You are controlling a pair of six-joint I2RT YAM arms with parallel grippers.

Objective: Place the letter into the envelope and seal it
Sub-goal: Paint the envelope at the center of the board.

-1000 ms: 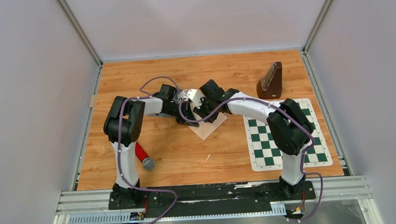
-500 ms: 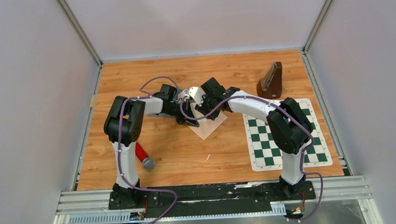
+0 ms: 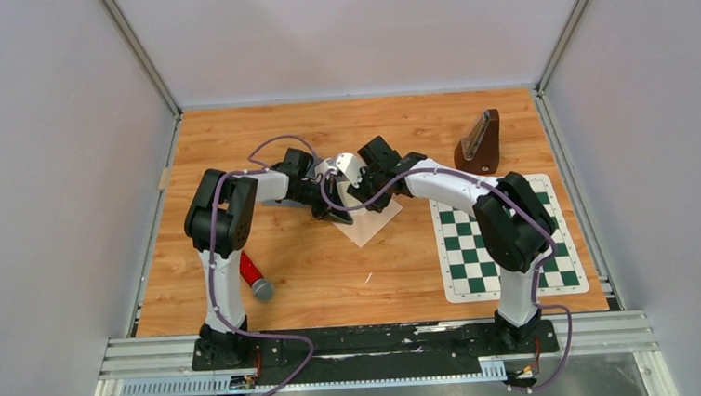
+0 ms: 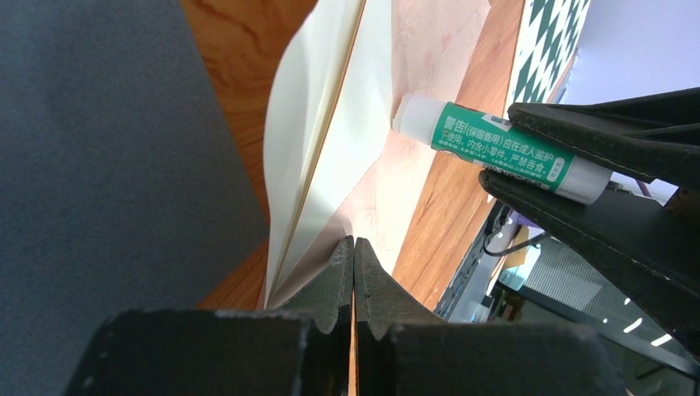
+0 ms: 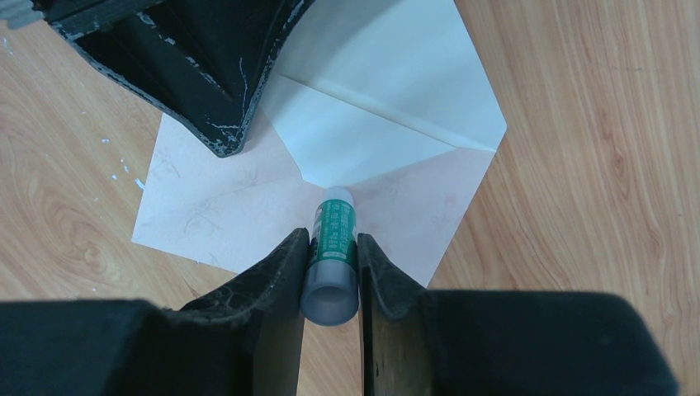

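Note:
A pale envelope (image 5: 231, 214) lies on the wooden table with its white flap (image 5: 388, 107) folded open; in the top view the envelope (image 3: 368, 223) sits between the two arms. My right gripper (image 5: 333, 239) is shut on a green glue stick (image 5: 333, 235) whose white tip touches the envelope at the base of the flap. My left gripper (image 4: 353, 247) is shut, its tips resting on the envelope's body (image 4: 388, 190) beside the raised flap (image 4: 330, 124). From the left wrist, the glue stick (image 4: 487, 142) shows at the right. The letter is hidden.
A red toy microphone with a grey head (image 3: 256, 279) lies near the left arm's base. A green checkered mat (image 3: 504, 243) covers the right side. A brown wooden stand (image 3: 478, 144) is at the back right. Both arms crowd the table's middle.
My right gripper with the glue stick has shifted slightly along the envelope, its wrist turning a little. The left gripper stays pressed on the envelope.

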